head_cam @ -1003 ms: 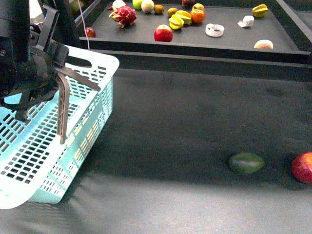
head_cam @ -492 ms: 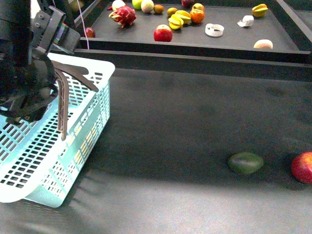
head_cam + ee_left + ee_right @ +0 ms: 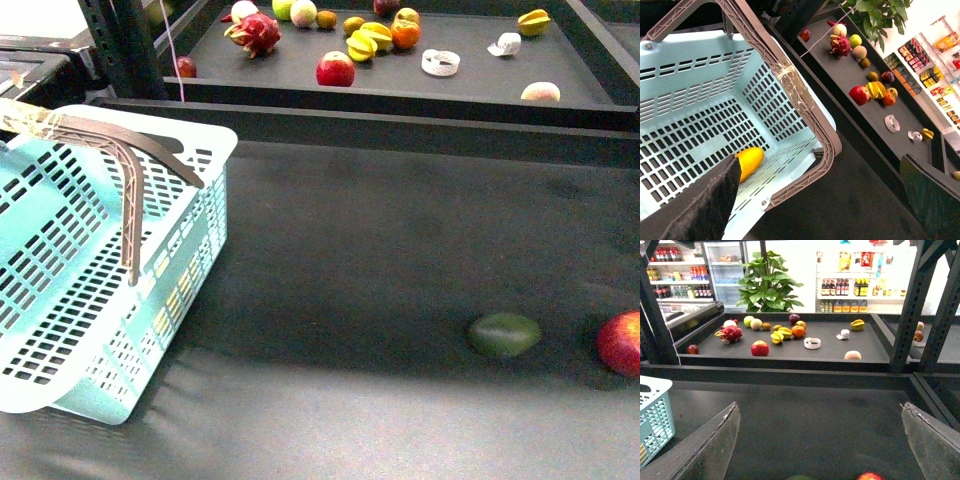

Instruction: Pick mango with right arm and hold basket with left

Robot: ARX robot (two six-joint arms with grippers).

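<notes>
The light-turquoise basket stands at the left of the dark table, its taped brown-grey handle raised. In the left wrist view the yellow mango lies on the floor of the basket, below the taped handle. My left gripper is open, above the basket's rim and apart from it; it is out of the front view. My right gripper is open and empty above the bare table, with the basket's corner off to one side.
A dark green fruit and a red apple lie on the table at the right; both peek into the right wrist view. A raised tray behind holds several fruits, among them a dragon fruit and an apple.
The left arm, which stood over the basket's handle at the left, has lifted out of the front view. The basket has shifted slightly left and settled.
</notes>
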